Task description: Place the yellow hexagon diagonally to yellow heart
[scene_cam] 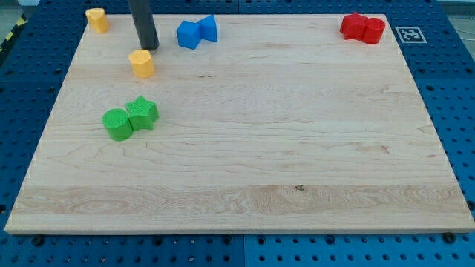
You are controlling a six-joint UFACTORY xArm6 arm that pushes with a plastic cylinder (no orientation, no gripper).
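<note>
Nearest to the camera you see the bare front part of the board [245, 200], a pale wooden top that lies on a blue pegboard table [30, 252].

Further up, on the view's left, two green blocks touch each other: a green round block [116, 123] and, just to its right, a green star [142, 112].

Above them you find the yellow hexagon [142, 64], the thing of the task. It stands alone on the wood, near the left edge and in the upper part of the board. My tip [147, 47] rests just above the hexagon, at its upper right side, so close that you cannot tell whether they touch. The arm has no pincer, only the dark rod [142, 21], so it holds nothing.

At the top left corner of the board stands the yellow heart [97, 19]. It is up and to the left of the hexagon, clearly apart from it.

To the right of the rod two blue blocks [197, 31] touch each other near the top edge; you cannot make out their shapes well. At the top right corner two red blocks [363, 28] also sit pressed together. Beside them, on the table, you see a small black and white marker [410, 34].
</note>
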